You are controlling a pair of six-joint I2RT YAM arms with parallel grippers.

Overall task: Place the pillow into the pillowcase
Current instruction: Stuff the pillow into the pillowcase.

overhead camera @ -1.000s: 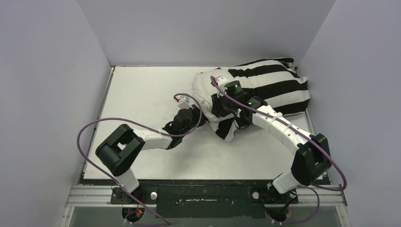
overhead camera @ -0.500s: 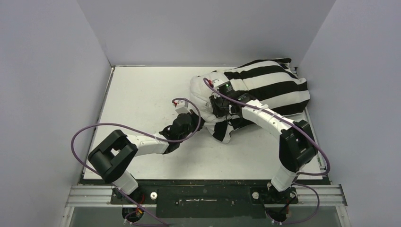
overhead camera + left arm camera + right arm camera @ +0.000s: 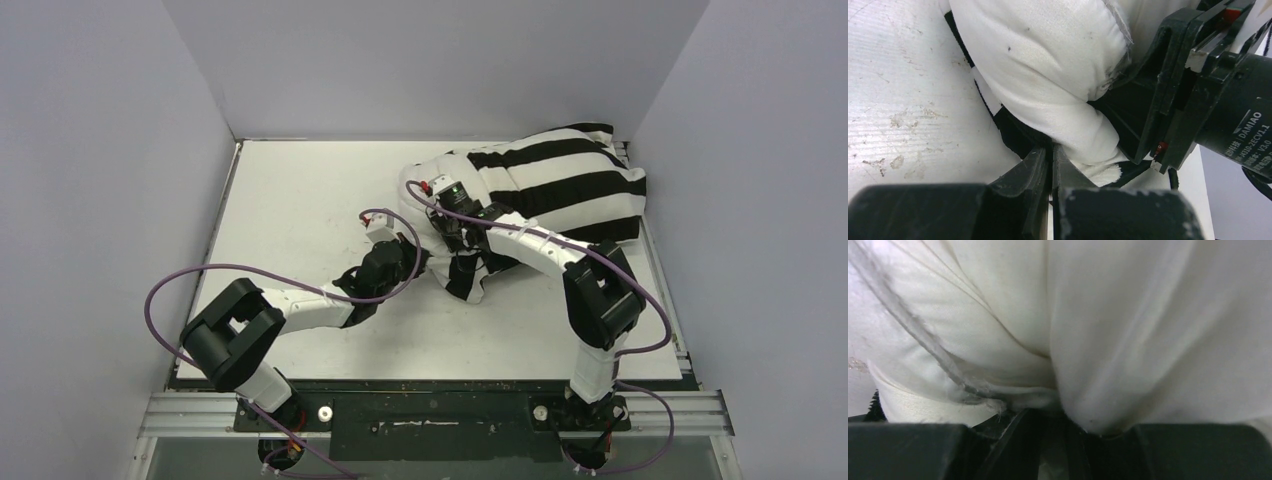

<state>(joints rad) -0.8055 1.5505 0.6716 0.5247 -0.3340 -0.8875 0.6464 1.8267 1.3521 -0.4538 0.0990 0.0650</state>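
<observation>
The striped pillowcase (image 3: 570,175) lies at the back right of the table and covers most of the pillow. The pillow's plain white end (image 3: 425,182) sticks out of its left opening. My left gripper (image 3: 418,262) is shut on the pillowcase's loose lower edge; the left wrist view shows its jaws (image 3: 1052,150) pinched together on black-and-white cloth (image 3: 1015,135) below the bulging pillow (image 3: 1048,60). My right gripper (image 3: 455,222) is at the opening, pressed into the pillow. White pillow fabric (image 3: 1128,330) fills the right wrist view, with a fold caught between the right gripper's fingers (image 3: 1063,422).
The white table (image 3: 300,200) is boxed in by grey walls at the left, back and right. The pillowcase's far end lies against the right wall. The right arm's wrist body (image 3: 1208,90) sits close to my left gripper.
My right gripper has moved down at the pillow's exposed end, its elbow folding in. The left arm has shifted slightly left, still gripping. The pillowcase's right end has drawn in a little.
</observation>
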